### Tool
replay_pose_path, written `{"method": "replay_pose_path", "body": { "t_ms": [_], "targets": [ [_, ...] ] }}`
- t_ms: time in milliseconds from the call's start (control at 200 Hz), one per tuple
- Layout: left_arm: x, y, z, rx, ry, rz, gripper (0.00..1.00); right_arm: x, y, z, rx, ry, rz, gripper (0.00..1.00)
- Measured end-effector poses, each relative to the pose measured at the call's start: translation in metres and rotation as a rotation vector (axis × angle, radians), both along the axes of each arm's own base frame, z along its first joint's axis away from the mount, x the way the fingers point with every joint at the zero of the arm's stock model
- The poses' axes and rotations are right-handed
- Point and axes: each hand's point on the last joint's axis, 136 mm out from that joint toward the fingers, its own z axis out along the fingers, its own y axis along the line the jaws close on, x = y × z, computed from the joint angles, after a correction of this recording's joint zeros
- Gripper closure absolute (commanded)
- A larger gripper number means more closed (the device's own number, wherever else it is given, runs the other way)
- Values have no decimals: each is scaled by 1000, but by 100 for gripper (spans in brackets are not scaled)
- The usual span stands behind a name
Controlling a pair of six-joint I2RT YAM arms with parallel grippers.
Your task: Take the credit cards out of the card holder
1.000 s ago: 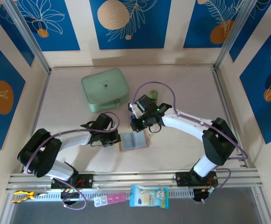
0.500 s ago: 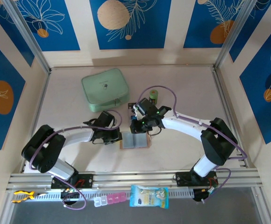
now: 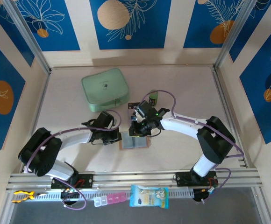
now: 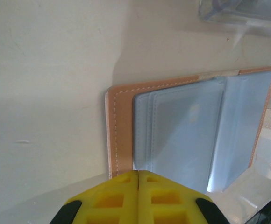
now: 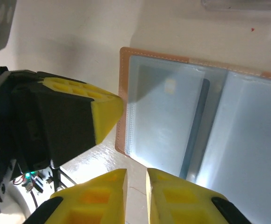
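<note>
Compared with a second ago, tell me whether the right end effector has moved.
Yes. The right end effector has shifted toward the near edge and slightly left, away from the green bottle, closer over the card holder.

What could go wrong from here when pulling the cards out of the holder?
1. The left gripper, shut, sits only at the card holder's stitched edge. A pull on a card may drag or pivot the holder.
2. The right gripper has its jaws barely apart near the clear pocket. It could pinch plastic along with the card, or miss it.
3. Both grippers crowd the same corner, so they might collide.
</note>
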Motion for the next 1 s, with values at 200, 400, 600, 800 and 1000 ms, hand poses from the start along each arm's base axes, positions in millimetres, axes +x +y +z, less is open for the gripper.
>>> {"method": "replay_pose_path", "body": {
  "t_ms": [200,400,600,800,1000],
  "targets": [
    [-4,0,-3,6,9,-6,100,-1,6,-7,15,37,-1,76],
    [-6,2,-8,18,25,-7,100,-4,7,-24,-5,91,-12,71],
    [-6,2,-8,18,25,-7,100,-5,10,-32,-4,115,-7,70],
    [-6,2,-8,18,26,-7,100,-8,12,-45,-14,148,0,71],
    [-6,2,-8,18,25,-7,100,-7,13,-48,-19,150,0,72]
  ]
}}
